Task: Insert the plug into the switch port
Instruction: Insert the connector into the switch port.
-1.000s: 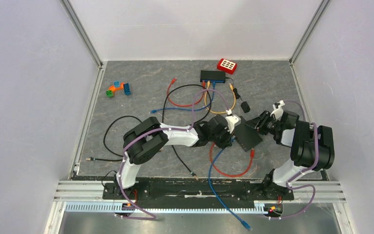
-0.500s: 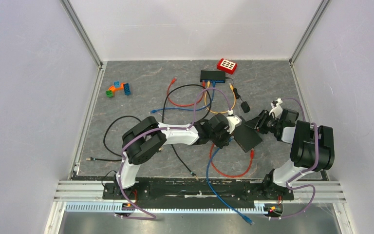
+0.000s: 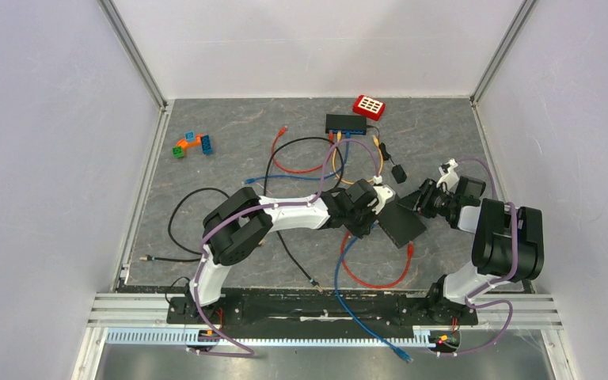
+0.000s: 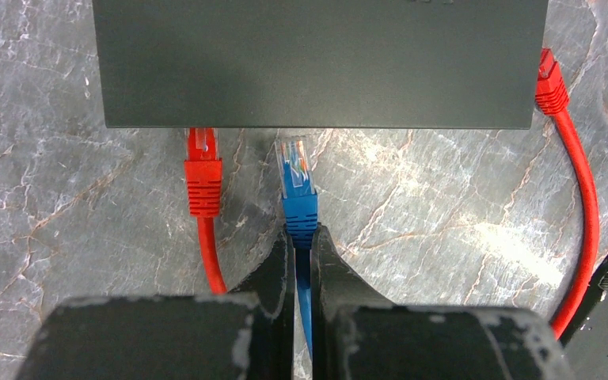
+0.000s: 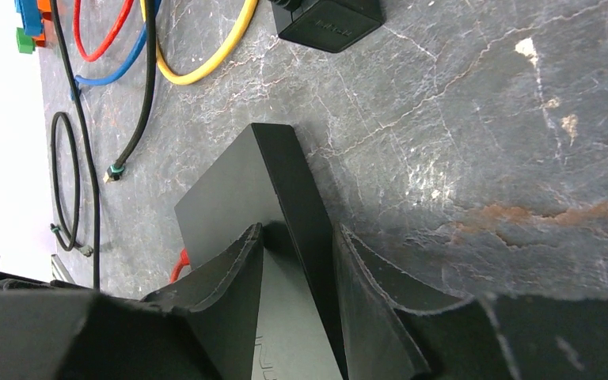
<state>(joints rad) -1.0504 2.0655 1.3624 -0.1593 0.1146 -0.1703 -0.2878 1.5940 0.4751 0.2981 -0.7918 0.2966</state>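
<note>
left fingers (image 4: 273, 269): pressed together, pinching the blue plug (image 4: 295, 170) at the rear of its boot; blue cable (image 4: 305, 309) running back between them.
blue plug: flat on the counter (image 4: 443, 237), pointing at the near edge of the switch (image 4: 317, 63); clear tip right at that edge, apparently not seated, though the port face is hidden from above.
switch: flat black box at mid-counter between the two arms, set cornerwise in the top view (image 3: 402, 222).
red plug (image 4: 203, 170): just left of the blue plug, parallel to it, nose under the switch edge.
second red plug (image 4: 550, 79): at the switch's right corner, red cable (image 4: 578, 182) curving back from it.
right fingers (image 5: 229, 269): closed onto the switch's far side, one finger on either face of its thin edge (image 5: 293, 198).
black adapter (image 5: 328, 20): on the counter beyond the right fingers, apart from the switch.
yellow cable (image 5: 206, 67): looped beside the adapter.
far switch (image 3: 345, 123): at the back of the counter, several cables plugged in.
red box (image 3: 370, 105): just right of the far switch.
toy blocks (image 3: 191, 145): back left, well apart from the rest.
black cable (image 3: 182, 214): looped near the left arm.
</note>
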